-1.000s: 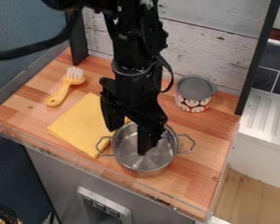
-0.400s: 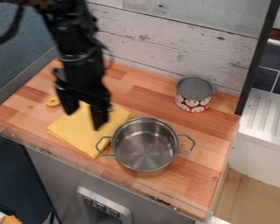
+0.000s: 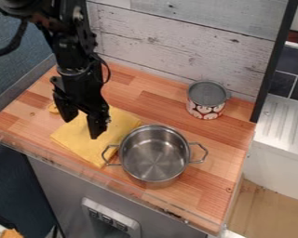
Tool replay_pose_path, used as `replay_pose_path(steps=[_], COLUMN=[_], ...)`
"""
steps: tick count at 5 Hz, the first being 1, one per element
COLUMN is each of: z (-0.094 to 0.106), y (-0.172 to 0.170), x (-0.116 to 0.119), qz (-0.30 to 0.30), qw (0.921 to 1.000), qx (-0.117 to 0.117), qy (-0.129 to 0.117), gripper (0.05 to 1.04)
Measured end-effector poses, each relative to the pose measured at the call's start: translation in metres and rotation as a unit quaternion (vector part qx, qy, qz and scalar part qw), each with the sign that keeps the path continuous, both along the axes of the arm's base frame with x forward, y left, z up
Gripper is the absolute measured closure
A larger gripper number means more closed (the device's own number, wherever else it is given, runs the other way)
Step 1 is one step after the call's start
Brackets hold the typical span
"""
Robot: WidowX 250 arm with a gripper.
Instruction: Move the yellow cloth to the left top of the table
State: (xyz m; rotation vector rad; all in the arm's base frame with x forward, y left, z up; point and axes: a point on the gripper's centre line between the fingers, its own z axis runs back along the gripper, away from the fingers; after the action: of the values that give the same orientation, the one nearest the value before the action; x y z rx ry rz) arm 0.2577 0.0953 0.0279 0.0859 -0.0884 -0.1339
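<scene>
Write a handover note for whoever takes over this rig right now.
Tool: open, over the folded yellow cloth, nothing held; whether it touches the cloth I can't tell.
Cloth: flat on the wooden table's left part, short of the top left corner. The shiny metal pot stands right of it, one handle overlapping its edge in this view.
Also there: a yellow handle end beyond the cloth, partly behind the arm, and a patterned can at the back.
Done: tool at the cloth.
Left: grasp, move to top left, release. That yellow handle may get in the way.
</scene>
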Motion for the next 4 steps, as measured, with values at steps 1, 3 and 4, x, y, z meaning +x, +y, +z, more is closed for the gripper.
replay_pose_path(steps=[1, 3, 4], z=[-0.02, -0.034, -0.034], y=[0.006, 0.008, 0.013], x=[0.008, 0.031, 0.058], qz=[0.017, 0.031, 0.076], qw=[0.9997, 0.9995, 0.9964], qx=[0.015, -0.006, -0.032], qy=[0.004, -0.005, -0.021], gripper=[0.083, 0.083, 0.083])
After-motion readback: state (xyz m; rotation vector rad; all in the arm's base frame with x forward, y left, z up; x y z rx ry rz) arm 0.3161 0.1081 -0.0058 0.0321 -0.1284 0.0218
